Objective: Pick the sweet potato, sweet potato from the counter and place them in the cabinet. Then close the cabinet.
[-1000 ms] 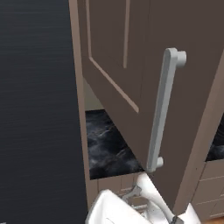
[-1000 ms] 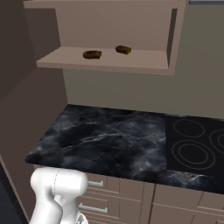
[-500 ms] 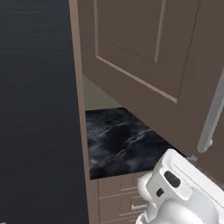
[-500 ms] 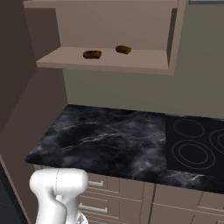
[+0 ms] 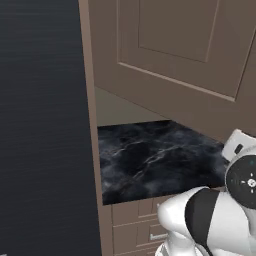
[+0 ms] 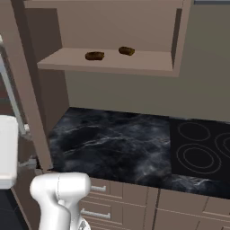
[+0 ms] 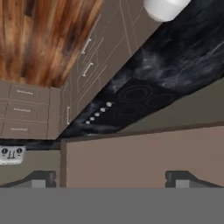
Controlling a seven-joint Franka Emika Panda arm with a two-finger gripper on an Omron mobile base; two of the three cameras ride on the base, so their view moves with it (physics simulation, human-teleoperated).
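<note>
Two sweet potatoes (image 6: 95,55) (image 6: 126,50) lying apart on the shelf of the open cabinet (image 6: 112,63), above the counter (image 6: 121,143). Cabinet door (image 5: 185,55) swung out. Gripper (image 7: 111,178) spread wide, holding nothing.

1. Black glass cooktop (image 6: 202,152) at 3 o'clock in the right base view
2. Taupe drawers (image 6: 101,200) with silver handles at 6 o'clock
3. Beige wall (image 6: 134,96) behind
4. Reddish wood-plank floor (image 7: 48,39) at 10 o'clock in the hand view
</note>
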